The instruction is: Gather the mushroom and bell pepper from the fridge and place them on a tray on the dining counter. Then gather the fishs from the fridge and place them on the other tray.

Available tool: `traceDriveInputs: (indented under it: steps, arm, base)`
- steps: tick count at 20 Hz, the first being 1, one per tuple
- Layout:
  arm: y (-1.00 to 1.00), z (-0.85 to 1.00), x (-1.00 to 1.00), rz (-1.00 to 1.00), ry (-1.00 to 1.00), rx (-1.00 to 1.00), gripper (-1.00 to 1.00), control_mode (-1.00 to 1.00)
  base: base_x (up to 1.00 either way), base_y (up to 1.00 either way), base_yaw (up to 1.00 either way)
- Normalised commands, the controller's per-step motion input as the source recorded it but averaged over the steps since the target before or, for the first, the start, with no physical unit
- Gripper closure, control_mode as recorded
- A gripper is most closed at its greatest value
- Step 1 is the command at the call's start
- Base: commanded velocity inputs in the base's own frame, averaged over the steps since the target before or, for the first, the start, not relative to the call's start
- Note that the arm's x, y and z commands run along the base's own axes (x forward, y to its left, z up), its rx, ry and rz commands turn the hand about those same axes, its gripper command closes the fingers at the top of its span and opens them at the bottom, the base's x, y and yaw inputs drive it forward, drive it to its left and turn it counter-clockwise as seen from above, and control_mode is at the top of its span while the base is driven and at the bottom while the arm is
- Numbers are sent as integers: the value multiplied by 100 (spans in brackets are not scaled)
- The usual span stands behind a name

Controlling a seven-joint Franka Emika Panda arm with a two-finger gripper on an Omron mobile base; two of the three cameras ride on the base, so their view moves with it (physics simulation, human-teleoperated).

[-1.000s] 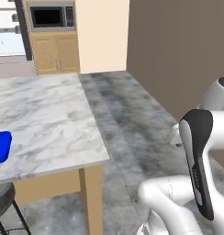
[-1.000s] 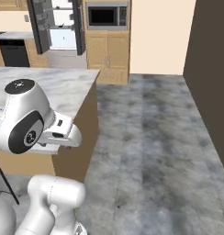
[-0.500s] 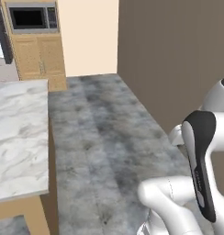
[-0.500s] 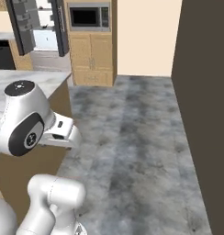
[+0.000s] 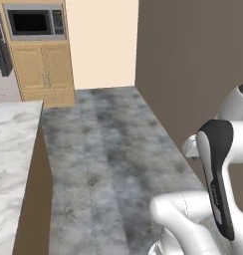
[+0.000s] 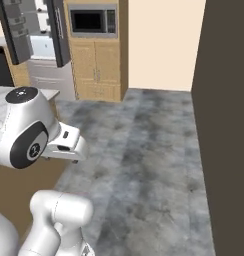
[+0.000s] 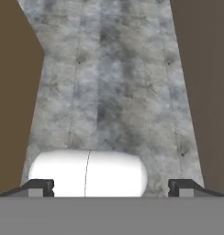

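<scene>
The fridge stands at the far left of the right base view, its two dark upper doors swung open and grey drawers below. The dining counter, with its marbled top and tan side, lies along the left edge of the left base view. In the hand view my gripper is open, its dark fingertips far apart with nothing between them, pointing down at the grey tiled floor. The mushroom, bell pepper, fishs and both trays are out of view.
A wooden cabinet with a built-in microwave stands at the back, next to the fridge. A dark brown wall runs along the right. Grey tiled floor stretches between the counter and that wall.
The whole picture has shifted: the base has moved, sliding the counter to the left and bringing the microwave cabinet and fridge closer. The blue tray has left the left base view. The gripper stays open.
</scene>
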Motion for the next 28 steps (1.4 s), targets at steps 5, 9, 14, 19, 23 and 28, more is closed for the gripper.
traceDriveInputs:
  steps: [5, 9, 14, 19, 23, 28]
  arm:
    - [0, 0, 0, 0, 0, 0, -100, 100]
    - [0, 0, 0, 0, 0, 0, -100, 100]
    - [0, 0, 0, 0, 0, 0, -100, 100]
    - [0, 0, 0, 0, 0, 0, -100, 100]
    - [0, 0, 0, 0, 0, 0, -100, 100]
    - [0, 0, 0, 0, 0, 0, -100, 100]
  base:
    - [100, -56, 16]
    - [100, -54, 17]
    - [100, -51, 23]
    - [100, -56, 26]
    - [100, -61, 31]
    - [100, -65, 34]
